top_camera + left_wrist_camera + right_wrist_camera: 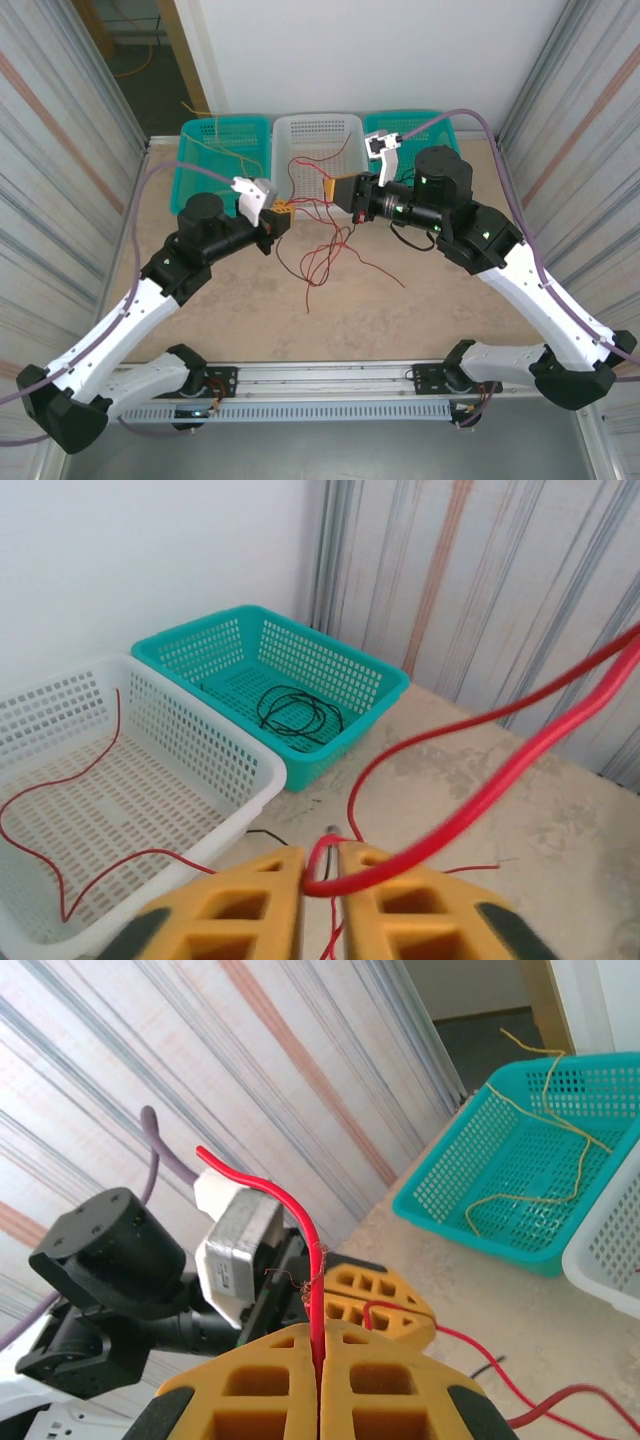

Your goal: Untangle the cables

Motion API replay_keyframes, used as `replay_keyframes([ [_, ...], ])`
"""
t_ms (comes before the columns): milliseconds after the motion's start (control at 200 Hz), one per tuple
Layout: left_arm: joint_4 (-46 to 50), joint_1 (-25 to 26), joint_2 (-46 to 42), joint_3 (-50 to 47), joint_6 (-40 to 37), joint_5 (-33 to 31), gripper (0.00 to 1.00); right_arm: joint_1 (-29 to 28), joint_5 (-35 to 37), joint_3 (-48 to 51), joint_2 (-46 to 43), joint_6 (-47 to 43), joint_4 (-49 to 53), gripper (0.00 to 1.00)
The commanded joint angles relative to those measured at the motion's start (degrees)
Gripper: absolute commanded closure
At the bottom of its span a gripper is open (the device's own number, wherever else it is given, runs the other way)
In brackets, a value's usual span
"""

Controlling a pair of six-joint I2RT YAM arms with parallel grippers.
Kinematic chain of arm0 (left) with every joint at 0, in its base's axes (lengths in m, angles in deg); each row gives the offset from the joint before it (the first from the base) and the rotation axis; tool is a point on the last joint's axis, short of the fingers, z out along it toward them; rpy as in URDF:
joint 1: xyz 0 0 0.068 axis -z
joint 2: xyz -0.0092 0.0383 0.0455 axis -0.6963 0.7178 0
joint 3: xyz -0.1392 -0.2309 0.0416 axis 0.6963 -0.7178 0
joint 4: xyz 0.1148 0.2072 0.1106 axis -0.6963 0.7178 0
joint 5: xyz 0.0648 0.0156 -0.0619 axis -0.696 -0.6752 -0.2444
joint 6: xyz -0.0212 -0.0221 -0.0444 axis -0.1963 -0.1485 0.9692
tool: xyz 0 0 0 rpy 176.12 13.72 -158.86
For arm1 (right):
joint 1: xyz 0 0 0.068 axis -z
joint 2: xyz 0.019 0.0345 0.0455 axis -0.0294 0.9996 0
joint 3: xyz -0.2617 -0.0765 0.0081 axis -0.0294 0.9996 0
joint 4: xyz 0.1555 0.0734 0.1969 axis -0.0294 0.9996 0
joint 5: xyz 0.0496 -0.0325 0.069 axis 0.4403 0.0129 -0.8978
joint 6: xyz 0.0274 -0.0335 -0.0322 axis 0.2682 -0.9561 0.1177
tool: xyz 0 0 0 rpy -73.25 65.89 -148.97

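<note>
A tangle of thin red cables (320,255) hangs between my two grippers and trails onto the table. My left gripper (283,212) is shut on a red cable (470,805), which loops between its yellow fingers (250,900) and sweeps up to the right. My right gripper (337,190) is shut on another red cable (312,1260), which rises straight out of the closed fingertips (290,1360). The left gripper (378,1298) sits just beyond it. A yellow cable (560,1110) lies in a teal basket, and a black cable (295,712) lies coiled in the other teal basket.
Three baskets line the far edge: teal (215,150) on the left, white (320,140) in the middle with a red strand (60,780) draped in it, and teal (410,125) on the right. Corrugated walls (60,150) close both sides. A short black wire (405,236) lies by the right arm.
</note>
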Motion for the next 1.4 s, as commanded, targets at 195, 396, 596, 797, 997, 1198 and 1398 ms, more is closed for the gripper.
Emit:
replay_keyframes([
  [195,-4.22,0.46,-4.32,1.59,6.31,-3.69,1.00,1.69,1.30,3.66,-0.95,1.34,-1.62,0.88],
  [396,0.57,-0.58,-4.92,4.00,8.82,-3.20,1.00,4.12,5.57,7.43,-1.61,1.75,1.14,0.49],
  [596,1.82,-1.69,-5.11,5.83,13.23,-1.59,1.00,5.34,6.88,10.54,-1.21,1.63,5.03,0.38],
  [797,1.02,-1.98,-4.35,7.58,16.51,-1.49,1.00,2.25,6.23,16.94,-0.66,2.28,3.22,0.36],
  [997,-2.29,-2.02,-4.06,8.08,20.75,0.19,1.00,-0.78,7.70,23.31,2.63,4.62,-1.24,0.35],
  [1198,-3.43,-2.06,-4.87,9.92,22.29,-0.35,1.00,-0.80,10.34,26.66,8.82,6.91,-1.45,0.36],
  [1398,-1.64,-2.24,-5.87,13.05,21.43,-3.22,1.00,1.72,12.46,32.82,11.00,11.41,-1.73,0.40],
])
